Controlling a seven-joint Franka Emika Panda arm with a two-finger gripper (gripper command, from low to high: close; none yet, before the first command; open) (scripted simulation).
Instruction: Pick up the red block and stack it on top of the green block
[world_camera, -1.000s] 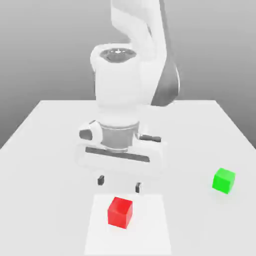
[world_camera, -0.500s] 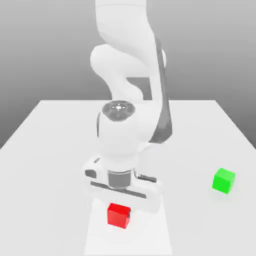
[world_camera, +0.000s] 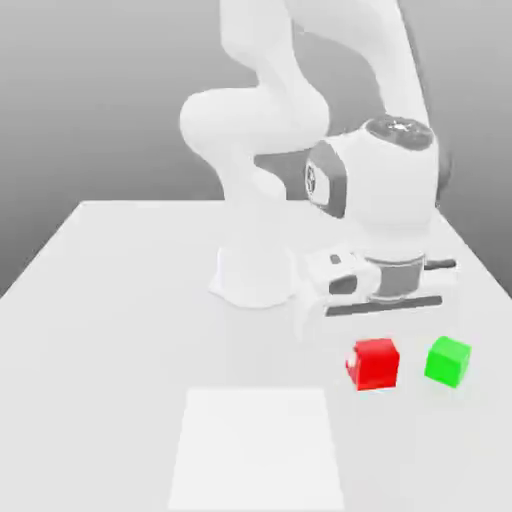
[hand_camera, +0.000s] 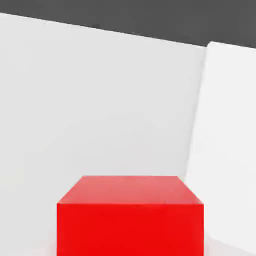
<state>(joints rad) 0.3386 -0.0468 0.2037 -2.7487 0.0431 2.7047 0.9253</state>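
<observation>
There are two blocks, one red and one green, and a single white arm working over a pale grey table (world_camera: 90, 300). In the exterior view the red block (world_camera: 375, 363) sits in the lower right part of the frame, directly under the arm's hand. Its underside looks to be off the table surface, though that is hard to judge. The green block (world_camera: 447, 361) rests on the table just beside it, toward the exterior view's right, with a narrow gap between the two; they do not touch. Both cubes look about the same size.

The gripper (world_camera: 378, 345) points downward from the wrist and is clenched on the red block, holding it from above; the fingers themselves are mostly hidden behind the hand's body and the cube. In the hand view the red block (hand_camera: 130, 215) shows large and close, its top face and one side face visible, square to the camera.

One lighter white square patch (world_camera: 258, 445) lies flat on the table in the lower middle of the exterior view, well apart from both blocks. The arm's base stands behind, near the middle of the frame.
</observation>
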